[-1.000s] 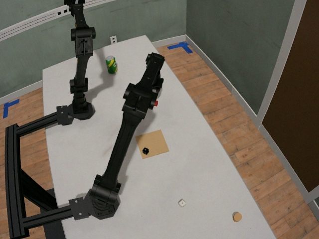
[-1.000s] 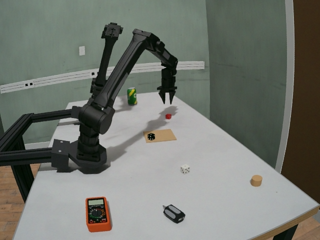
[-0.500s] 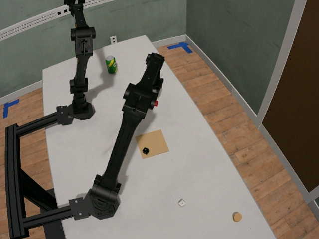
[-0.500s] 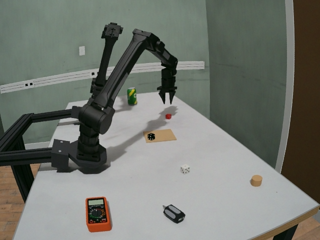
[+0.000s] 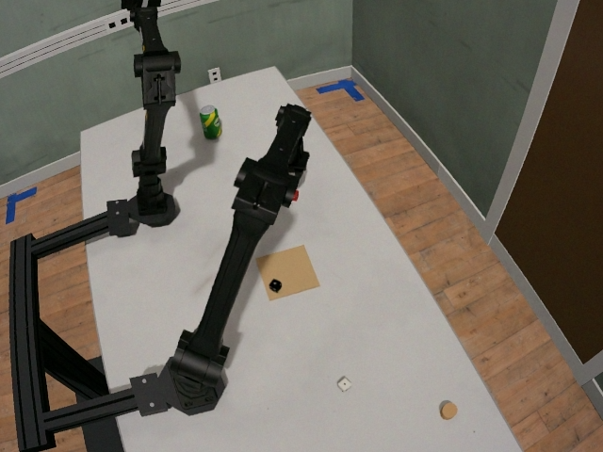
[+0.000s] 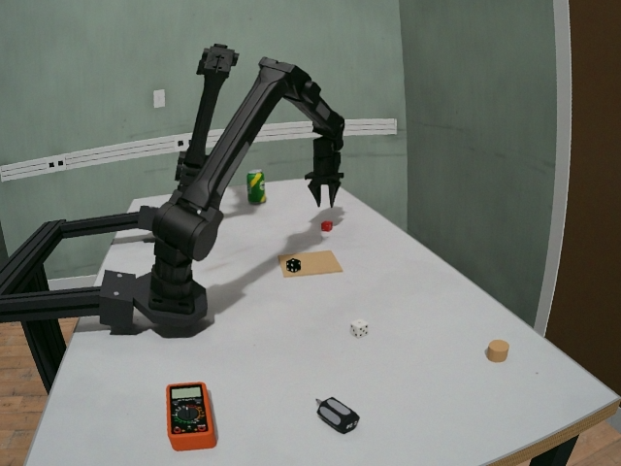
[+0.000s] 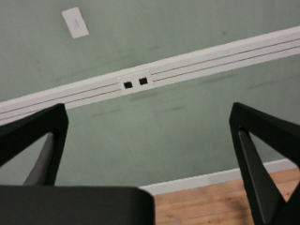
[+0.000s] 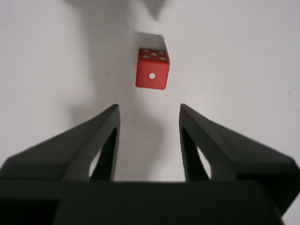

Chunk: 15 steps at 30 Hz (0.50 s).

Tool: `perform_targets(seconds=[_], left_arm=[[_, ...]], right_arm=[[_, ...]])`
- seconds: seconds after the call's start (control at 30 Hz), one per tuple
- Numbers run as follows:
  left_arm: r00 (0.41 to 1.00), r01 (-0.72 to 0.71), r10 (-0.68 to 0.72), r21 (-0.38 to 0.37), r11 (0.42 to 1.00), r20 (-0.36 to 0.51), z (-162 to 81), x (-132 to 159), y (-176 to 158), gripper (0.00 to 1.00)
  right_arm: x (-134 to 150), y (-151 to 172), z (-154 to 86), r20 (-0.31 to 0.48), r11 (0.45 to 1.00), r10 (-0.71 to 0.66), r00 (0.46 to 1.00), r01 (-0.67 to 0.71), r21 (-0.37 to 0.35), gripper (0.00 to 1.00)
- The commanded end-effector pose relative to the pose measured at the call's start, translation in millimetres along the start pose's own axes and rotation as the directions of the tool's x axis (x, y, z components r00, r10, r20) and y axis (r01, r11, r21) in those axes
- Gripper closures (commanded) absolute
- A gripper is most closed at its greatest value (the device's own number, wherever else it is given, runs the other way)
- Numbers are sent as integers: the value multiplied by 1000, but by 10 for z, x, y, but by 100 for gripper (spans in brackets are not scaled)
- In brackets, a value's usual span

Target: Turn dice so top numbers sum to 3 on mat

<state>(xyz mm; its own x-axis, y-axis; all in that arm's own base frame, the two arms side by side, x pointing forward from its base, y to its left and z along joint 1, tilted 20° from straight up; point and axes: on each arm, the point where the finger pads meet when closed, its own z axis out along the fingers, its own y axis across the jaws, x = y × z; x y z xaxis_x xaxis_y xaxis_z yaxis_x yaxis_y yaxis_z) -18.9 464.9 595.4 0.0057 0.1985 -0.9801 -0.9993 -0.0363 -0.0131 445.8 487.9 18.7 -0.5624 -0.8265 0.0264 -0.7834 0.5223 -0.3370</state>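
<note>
At far left, left end effector point(image 5: 140, 4) point(image 7: 147, 107) spread wide; on the mat point(image 5: 297, 265) point(image 6: 320, 260), black die point(image 5: 275, 285) point(image 6: 293, 265); beyond, red die point(image 5: 295, 195) point(image 6: 326, 226) point(image 8: 152, 76) under right end effector point(image 6: 324, 204) point(image 8: 149, 112), parted and empty; near right, white die point(image 5: 344, 383) point(image 6: 359, 328). Probably light, rigid, slick: pinch opposite sides squarely.

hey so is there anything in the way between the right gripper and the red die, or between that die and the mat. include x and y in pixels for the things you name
Nothing visible on either stretch: the right gripper point(image 6: 324, 206) point(image 8: 149, 112) hangs over bare tabletop near the red die point(image 5: 295, 195) point(image 6: 326, 226) point(image 8: 152, 75). On the mat point(image 5: 297, 265) point(image 6: 320, 260) itself, the black die point(image 5: 275, 285) point(image 6: 293, 265) occupies one corner.
</note>
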Motion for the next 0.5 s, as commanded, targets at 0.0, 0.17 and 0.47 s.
perform_targets(seconds=[0.0,0.17,0.47], left_arm=[[1000,-17,17,-16,1000,4,-53,-46,62,0],[1000,-17,17,-16,1000,4,-53,-46,62,0],[1000,-17,17,-16,1000,4,-53,-46,62,0]], right_arm=[[-2,-62,208,-8,1000,4,1000,-4,-4,61],[-2,-64,290,-8,1000,4,1000,-5,-4,61],[-112,-109,301,20,1000,18,1000,-18,-2,61]])
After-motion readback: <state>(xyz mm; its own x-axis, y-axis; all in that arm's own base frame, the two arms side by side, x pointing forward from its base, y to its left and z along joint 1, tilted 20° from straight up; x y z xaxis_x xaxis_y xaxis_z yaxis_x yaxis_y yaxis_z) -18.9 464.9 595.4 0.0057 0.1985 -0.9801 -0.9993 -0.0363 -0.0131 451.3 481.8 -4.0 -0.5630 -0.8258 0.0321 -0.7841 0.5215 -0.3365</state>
